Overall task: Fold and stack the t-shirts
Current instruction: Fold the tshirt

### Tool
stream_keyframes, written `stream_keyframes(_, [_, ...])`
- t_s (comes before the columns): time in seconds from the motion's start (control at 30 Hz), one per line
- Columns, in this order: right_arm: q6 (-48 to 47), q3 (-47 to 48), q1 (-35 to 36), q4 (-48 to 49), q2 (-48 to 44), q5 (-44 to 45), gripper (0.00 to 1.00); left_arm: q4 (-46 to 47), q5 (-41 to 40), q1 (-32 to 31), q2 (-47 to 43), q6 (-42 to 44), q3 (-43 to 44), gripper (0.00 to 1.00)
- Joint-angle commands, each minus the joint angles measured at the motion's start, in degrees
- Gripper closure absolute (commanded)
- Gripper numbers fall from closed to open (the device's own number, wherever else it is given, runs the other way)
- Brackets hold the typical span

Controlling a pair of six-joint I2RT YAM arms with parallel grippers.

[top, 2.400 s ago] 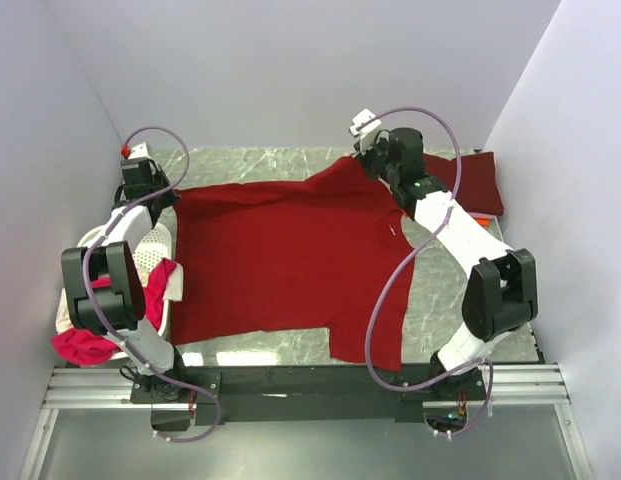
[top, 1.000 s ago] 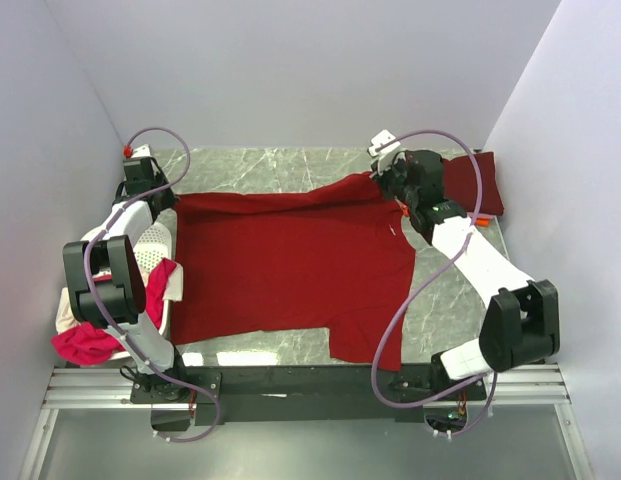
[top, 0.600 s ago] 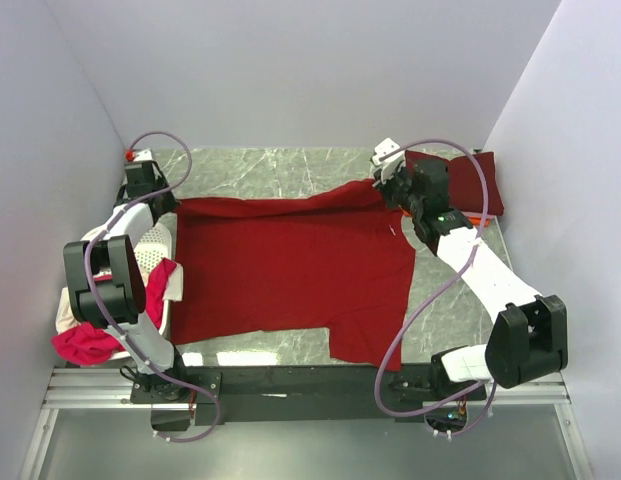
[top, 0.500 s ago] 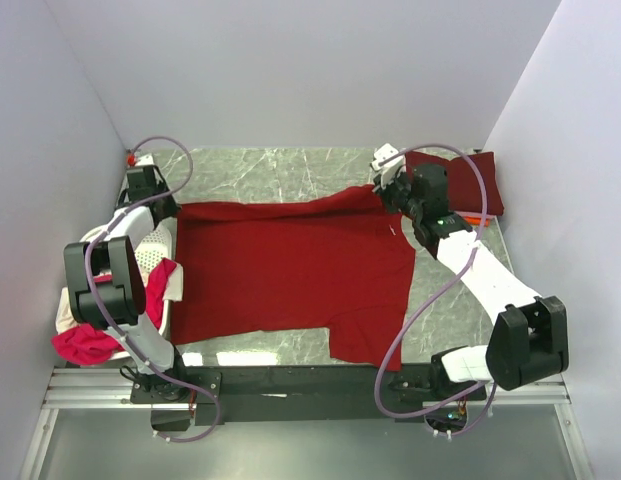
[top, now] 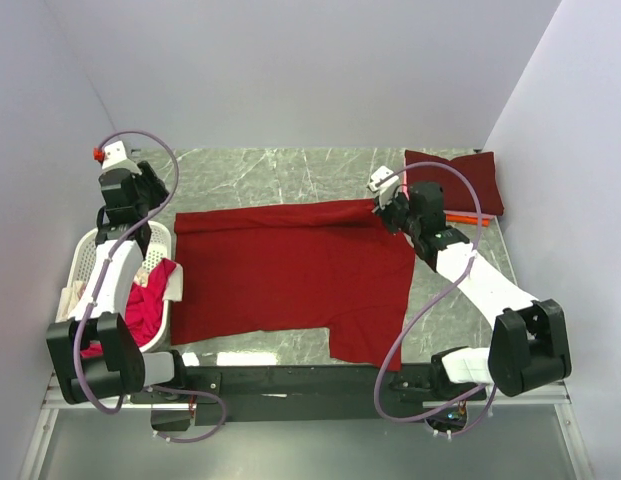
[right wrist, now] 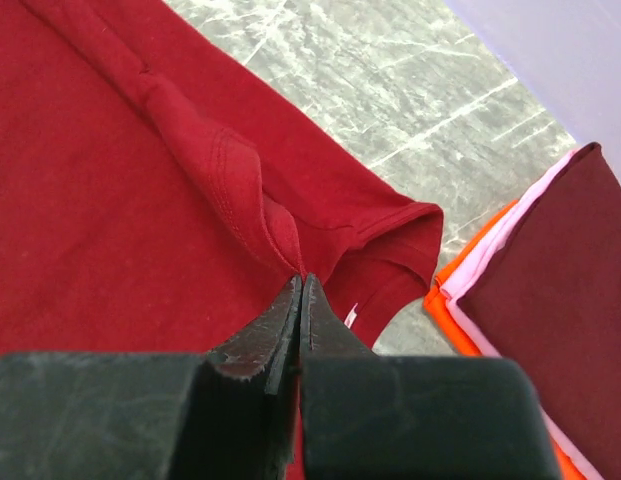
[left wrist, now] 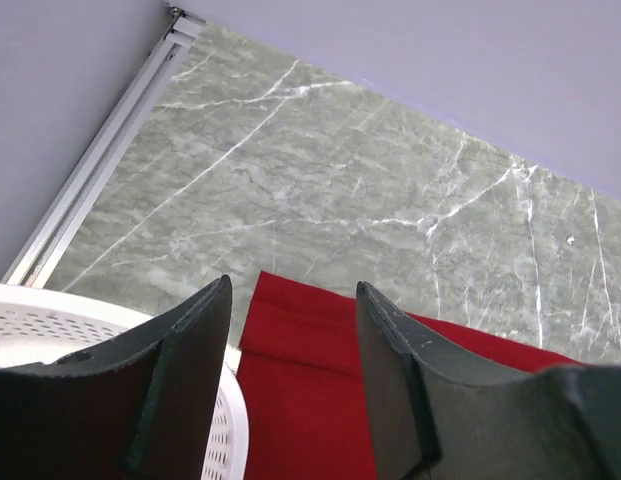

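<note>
Seen from above, the large dark red t-shirt [top: 290,275] lies spread flat over the middle of the grey-green marbled desk [top: 280,175]. Its far edge is turned over into a narrow band that runs between the two arms.

From above the tips of the arms are hard to read; the wrist cameras show them. The right claw [right wrist: 300,285] is pressed together on a raised ridge of the shirt's cloth, close to the hemmed sleeve end at the shirt's far right corner. The left claw [left wrist: 295,300] is spread with nothing between its fingers, and it hangs over the shirt's far left corner, where the doubled layer of cloth shows.

The right wrist view also shows the layers of the folded pile at the desk's far right corner. A maroon folded t-shirt [right wrist: 550,260] lies on top, a thin pale pink layer [right wrist: 510,235] is under it, and an orange folded t-shirt [right wrist: 460,285] is at the bottom. From above only the maroon top, a thin pink edge and a sliver of orange can be seen.

The white plastic lattice basket [top: 158,240] stands at the desk's left edge, partly under the left arm. It holds a crumpled magenta-pink cloth [top: 145,300], and a cream cloth [top: 176,283] hangs over its inner rim, just beside the big shirt's edge. The left wrist view catches only the basket's curved rim.
</note>
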Motion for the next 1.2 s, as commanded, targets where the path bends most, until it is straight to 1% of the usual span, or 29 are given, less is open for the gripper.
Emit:
stream_keyframes(0.0, [-0.99, -0.52, -0.37, 1.38, -3.41, -1.58, 1.00, -0.11, 1.53, 0.26, 0.84, 0.21, 0.34, 0.42])
stream_keyframes(0.23, [-3.80, -2.27, -0.28, -0.91, -3.68, -3.68, 1.00, -1.68, 4.61, 0.26, -2.67, -1.03, -0.10, 0.42])
stream_keyframes(0.3, [-4.94, -2.80, -0.28, -3.62, -3.85, -4.74, 1.00, -2.21, 5.14, 0.18, -4.08, -1.38, -0.28, 0.42])
stream_keyframes(0.4, [-9.77, -4.38, -0.37, -9.32, -4.38, -9.31, 1.00, -3.70, 7.06, 0.26, -7.33, -1.73, -1.33, 0.42])
stream_keyframes(0.43, [-12.83, -4.82, -0.19, -11.43, -4.30, -10.80, 1.00, -4.15, 7.68, 0.17, -8.90, -2.08, -1.59, 0.42])
stream_keyframes(0.47, [-14.17, -5.00, -0.11, -15.02, -4.12, -12.38, 0.84, -5.02, 8.38, 0.17, -9.79, -2.25, -1.86, 0.41])
stream_keyframes(0.53, [-16.37, -4.22, 0.42, -18.03, -2.55, -11.26, 0.50, -6.17, 11.37, 0.00, -12.15, -2.52, -2.65, 0.40])
stream_keyframes(0.6, [-16.11, -2.64, -0.10, -19.62, -1.40, -9.07, 0.31, -7.40, 14.96, -0.27, -13.83, -2.52, -3.52, 0.38])
stream_keyframes(0.63, [-15.59, -0.36, -0.54, -19.89, -0.52, -8.79, 0.30, -7.75, 15.85, -0.35, -15.67, -2.00, -3.88, 0.38])
stream_keyframes(0.67, [-15.15, 1.05, -1.15, -20.67, 0.18, -8.88, 0.27, -8.54, 16.38, -1.05, -16.73, -1.73, -4.31, 0.35])
stream_keyframes(0.7, [-14.62, 2.80, -1.25, -21.55, 1.23, -9.75, 0.27, -8.81, 16.82, -1.41, -17.78, -1.38, -5.28, 0.34])
stream_keyframes(0.73, [-14.18, 7.70, -1.25, -23.21, 4.98, -10.63, 0.27, -9.33, 16.83, -1.76, -19.88, -0.51, -5.81, 0.34])
stream_keyframes(0.77, [-13.57, 10.70, -1.33, -27.41, 7.63, -11.85, 0.27, -9.77, 16.65, -2.37, -20.86, -0.06, -6.25, 0.33])
stream_keyframes(0.8, [-12.78, 13.86, -1.51, -29.54, 10.53, -14.74, 0.28, -10.65, 16.56, -2.55, -21.92, 0.81, -7.47, 0.33])
stream_keyframes(0.83, [-10.51, 20.07, -1.51, -31.56, 17.00, -16.42, 0.29, -10.92, 16.65, -2.73, -23.84, 1.25, -8.09, 0.33])
stream_keyframes(0.87, [-9.36, 23.27, -1.69, -34.97, 20.28, -17.92, 0.32, -11.27, 16.65, -3.16, -24.82, 1.69, -8.79, 0.33])
stream_keyframes(0.9, [-8.47, 29.04, -1.77, -36.83, 26.32, -20.89, 0.32, -11.88, 16.48, -3.51, -25.78, 2.57, -10.28, 0.33])
stream_keyframes(0.97, [-5.84, 34.52, -1.77, -40.87, 31.98, -22.14, 0.33, -12.24, 15.07, -5.17, -28.16, 3.45, -11.70, 0.33])
stream_keyframes(1.0, [-4.52, 39.16, -1.86, -42.11, 36.44, -22.85, 0.33, -12.76, 14.03, -5.88, -28.78, 3.98, -11.96, 0.33])
stream_keyframes(1.03, [-3.73, 41.21, -1.86, -43.00, 38.40, -23.11, 0.34, -12.85, 12.19, -6.59, -29.65, 4.42, -11.79, 0.33])
stream_keyframes(1.1, [-1.97, 46.47, -1.95, -45.02, 43.14, -23.55, 0.34, -12.42, 12.34, -7.38, -29.92, 4.42, -11.79, 0.32])
stream_keyframes(1.17, [-0.65, 49.39, -1.77, -46.43, 45.62, -23.47, 0.34, -12.59, 12.43, -7.30, -29.75, 4.51, -11.27, 0.33])
